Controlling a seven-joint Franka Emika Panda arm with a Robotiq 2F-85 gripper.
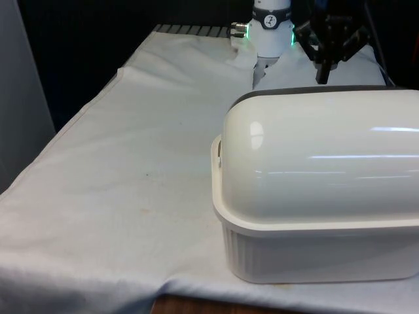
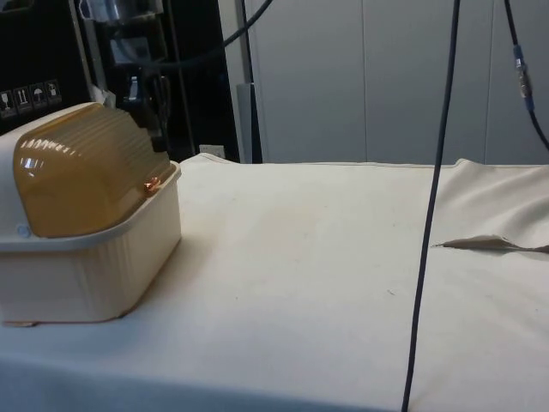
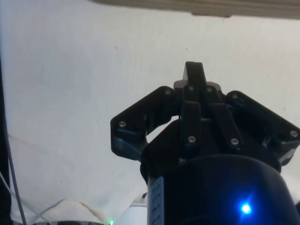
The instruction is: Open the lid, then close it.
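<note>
A cream bread box [image 1: 314,258] stands at the front view's right, near the table's front edge. Its rounded lid [image 1: 321,157] is down over the base. From the side the lid [image 2: 81,167] looks amber above the ribbed base [image 2: 94,266]. My black gripper [image 1: 323,78] hangs just behind the box, above the lid's far edge and not touching it. In the wrist view the gripper [image 3: 193,70] is shut with nothing between its fingers, over bare cloth, and the box's rim [image 3: 211,7] lies a little beyond the fingertips.
White cloth [image 1: 131,163] covers the table across the front view's left and middle. A black cable [image 2: 433,197] hangs down in the side view. A raised fold in the cloth [image 2: 489,245] lies far from the box. The robot's base [image 1: 270,33] stands at the table's far end.
</note>
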